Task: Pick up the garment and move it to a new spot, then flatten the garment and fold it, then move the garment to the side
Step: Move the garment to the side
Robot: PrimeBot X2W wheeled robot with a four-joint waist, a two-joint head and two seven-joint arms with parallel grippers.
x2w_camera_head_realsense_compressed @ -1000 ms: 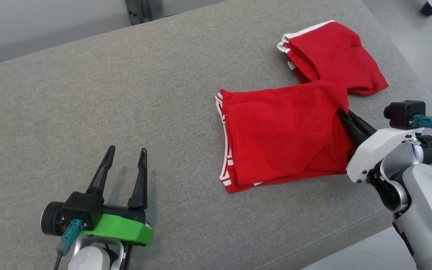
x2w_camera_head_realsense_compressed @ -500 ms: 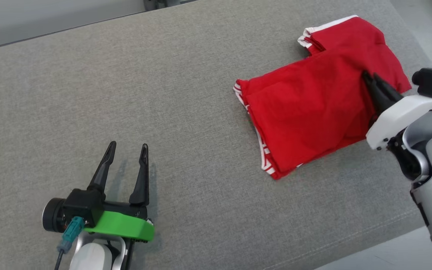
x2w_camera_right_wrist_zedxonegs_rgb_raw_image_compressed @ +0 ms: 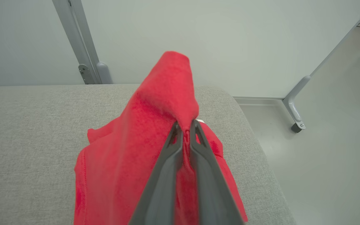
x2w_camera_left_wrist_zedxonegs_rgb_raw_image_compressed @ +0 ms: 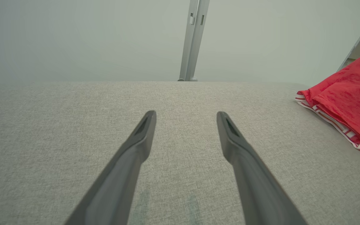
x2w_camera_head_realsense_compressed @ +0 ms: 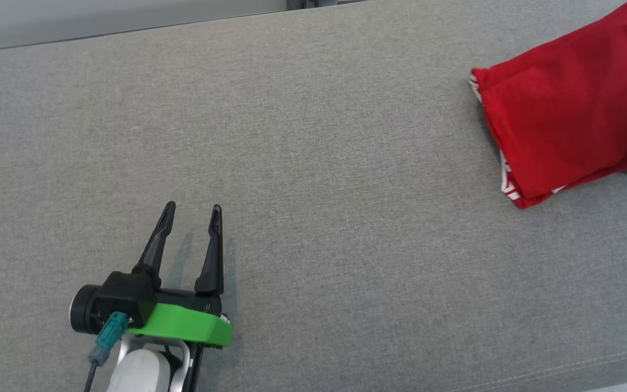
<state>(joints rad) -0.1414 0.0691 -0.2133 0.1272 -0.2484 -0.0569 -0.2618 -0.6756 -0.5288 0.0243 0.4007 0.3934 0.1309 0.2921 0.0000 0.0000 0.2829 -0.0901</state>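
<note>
Garment [x2w_camera_head_realsense_compressed: 558, 120]: light, limp, folded; layers likely to slip, so pinch all of them. Right end effector [x2w_camera_right_wrist_zedxonegs_rgb_raw_image_compressed: 184, 126] clamps a bunched fold; left end effector [x2w_camera_head_realsense_compressed: 192, 208] spread, empty.

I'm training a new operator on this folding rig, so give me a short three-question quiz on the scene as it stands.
1. Multiple choice: what is the right gripper shut on?
A) a fold of the red garment
B) a white towel
C) nothing
2. True or false: the left gripper is holding a corner of the red garment.
3. Fill in the missing word: the left gripper's jaws stand ____ over the grey cushion.

Key: 1 A; 2 false, it holds nothing and is well apart from the cloth; 3 open.
</note>
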